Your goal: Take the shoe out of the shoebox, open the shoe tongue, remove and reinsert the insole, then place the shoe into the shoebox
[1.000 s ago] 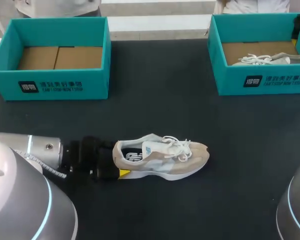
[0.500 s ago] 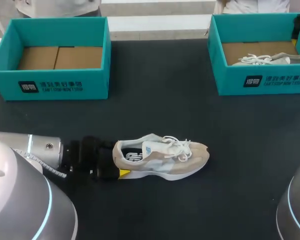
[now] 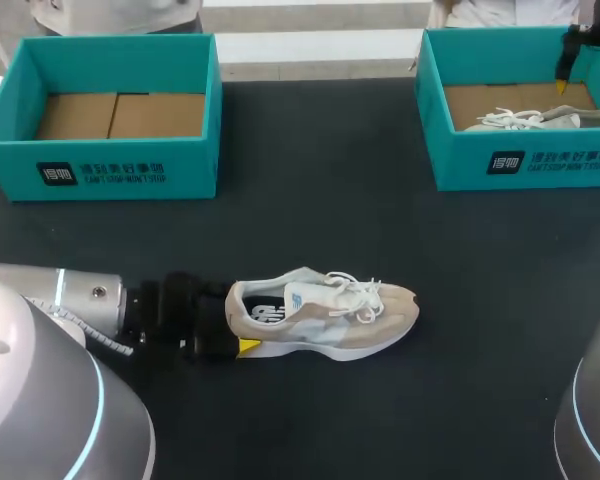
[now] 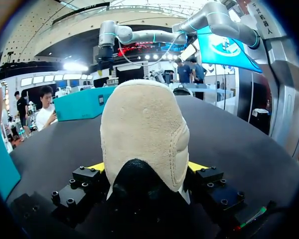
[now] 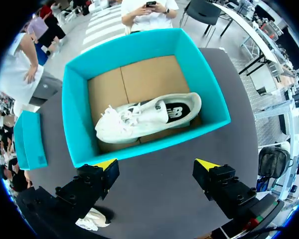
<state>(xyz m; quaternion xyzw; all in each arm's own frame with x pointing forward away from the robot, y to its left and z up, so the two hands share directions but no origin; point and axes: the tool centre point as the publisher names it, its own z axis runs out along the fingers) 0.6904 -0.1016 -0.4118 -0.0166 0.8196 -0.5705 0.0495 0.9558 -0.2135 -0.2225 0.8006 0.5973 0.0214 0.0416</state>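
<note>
The left end effector (image 4: 147,167) clamps the heel of the beige sneaker (image 3: 325,315), which rests mid-table (image 3: 330,200). The right end effector (image 5: 157,169), fingers spread wide, hangs above a teal shoebox (image 5: 149,145) holding a second sneaker (image 5: 139,117).

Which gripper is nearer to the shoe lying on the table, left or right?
Left. The left gripper grips the heel of the shoe on the table, one finger each side. The right gripper hangs open over the right shoebox, well away from that shoe.
</note>
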